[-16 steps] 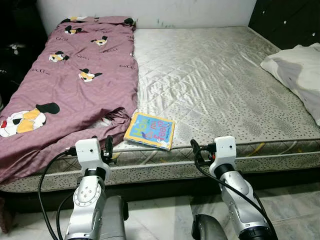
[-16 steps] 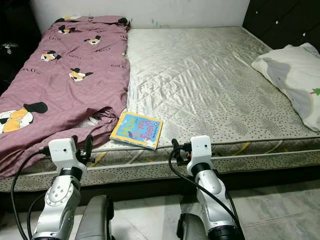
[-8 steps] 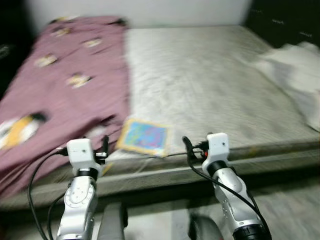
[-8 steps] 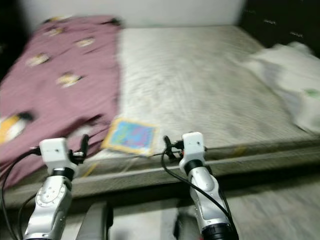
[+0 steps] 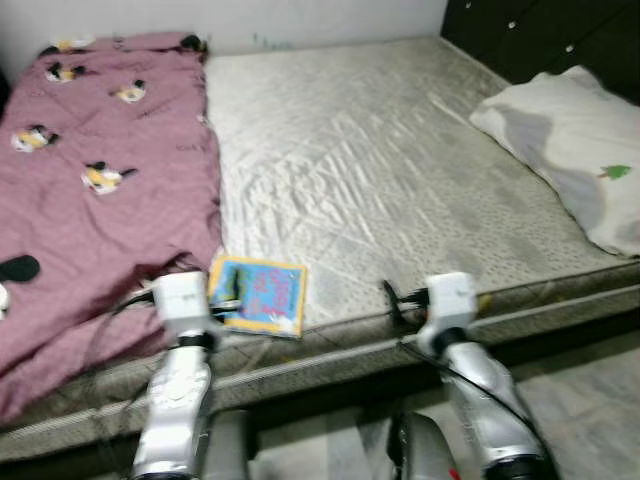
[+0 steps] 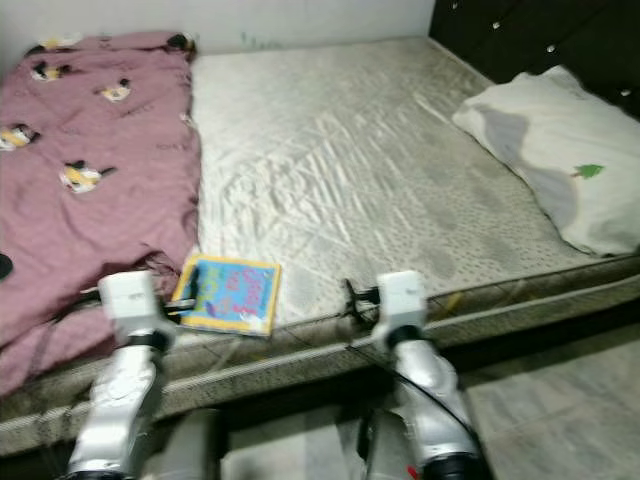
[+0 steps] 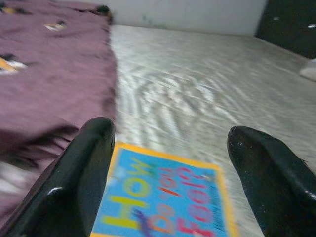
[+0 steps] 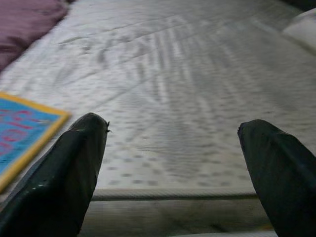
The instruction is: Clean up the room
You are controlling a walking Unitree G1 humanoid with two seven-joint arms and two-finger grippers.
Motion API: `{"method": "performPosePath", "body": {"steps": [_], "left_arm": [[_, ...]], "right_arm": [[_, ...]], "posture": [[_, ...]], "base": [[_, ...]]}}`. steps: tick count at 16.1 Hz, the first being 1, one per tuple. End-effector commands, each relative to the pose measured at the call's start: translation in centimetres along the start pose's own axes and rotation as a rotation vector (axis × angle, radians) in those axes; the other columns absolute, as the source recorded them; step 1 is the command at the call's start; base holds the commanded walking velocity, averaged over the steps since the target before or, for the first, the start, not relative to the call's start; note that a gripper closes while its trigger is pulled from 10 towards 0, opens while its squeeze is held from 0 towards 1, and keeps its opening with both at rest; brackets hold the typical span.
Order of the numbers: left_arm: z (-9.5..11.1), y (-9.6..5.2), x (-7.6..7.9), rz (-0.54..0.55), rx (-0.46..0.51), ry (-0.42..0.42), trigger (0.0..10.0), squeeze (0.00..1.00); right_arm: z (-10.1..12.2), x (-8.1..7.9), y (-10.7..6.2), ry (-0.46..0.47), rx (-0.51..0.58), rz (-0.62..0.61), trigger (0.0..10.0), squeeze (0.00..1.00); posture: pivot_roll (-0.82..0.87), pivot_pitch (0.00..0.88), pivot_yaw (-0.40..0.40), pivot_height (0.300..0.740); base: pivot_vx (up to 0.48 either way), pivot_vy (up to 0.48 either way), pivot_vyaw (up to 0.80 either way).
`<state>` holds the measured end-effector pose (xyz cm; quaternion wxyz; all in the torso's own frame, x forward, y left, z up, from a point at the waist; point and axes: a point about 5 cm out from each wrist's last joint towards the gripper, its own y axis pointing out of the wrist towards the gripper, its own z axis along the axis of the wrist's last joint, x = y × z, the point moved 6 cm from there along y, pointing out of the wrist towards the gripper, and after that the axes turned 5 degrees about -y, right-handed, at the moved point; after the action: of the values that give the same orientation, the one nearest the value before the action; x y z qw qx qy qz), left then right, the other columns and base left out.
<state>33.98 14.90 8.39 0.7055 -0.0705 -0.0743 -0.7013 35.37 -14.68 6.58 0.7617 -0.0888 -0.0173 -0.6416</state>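
Starting at the left, the purple blanket (image 5: 100, 190) lies rumpled over that side of the mattress (image 5: 380, 180). My left end effector (image 7: 173, 182) hangs wide open at the bed's near edge, the picture book (image 5: 257, 295) flat just ahead between its fingers. Best play, I reckon: go in low, one finger under the near cover, pinch without creasing. My right end effector (image 8: 173, 168) is open too, empty. The pillow (image 5: 570, 150) sits far right.

1. Left arm (image 5: 180, 400) is raised forward; left gripper (image 7: 168, 163) has its jaws spread wide, holding nothing.
2. Right arm (image 5: 470, 380) is raised likewise; right gripper (image 8: 173, 168) jaws also stand wide apart, empty.
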Motion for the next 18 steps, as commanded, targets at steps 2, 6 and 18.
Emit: {"method": "performPosePath", "body": {"steps": [2,6,18], "left_arm": [[-0.1,-0.2,-1.0,0.021,-0.007,0.002,10.0,1.00],[-1.9,-0.3,-3.0,0.176,-0.104,-0.067,10.0,1.00],[-3.7,-0.7,-6.0,0.346,-0.213,-0.163,10.0,0.00]], "right_arm": [[0.2,-0.8,0.2,0.002,0.007,0.025,10.0,0.00],[0.1,-0.8,0.1,0.014,0.000,0.033,10.0,0.00],[0.8,-0.8,-0.8,0.027,0.016,0.066,10.0,0.00]], "posture": [[0.01,0.047,-0.003,0.574],[0.00,0.057,-0.006,0.574],[-0.01,0.104,-0.006,0.524]], "base": [[0.000,0.000,0.21],[0.000,0.000,0.00],[0.000,0.000,0.00]]}}
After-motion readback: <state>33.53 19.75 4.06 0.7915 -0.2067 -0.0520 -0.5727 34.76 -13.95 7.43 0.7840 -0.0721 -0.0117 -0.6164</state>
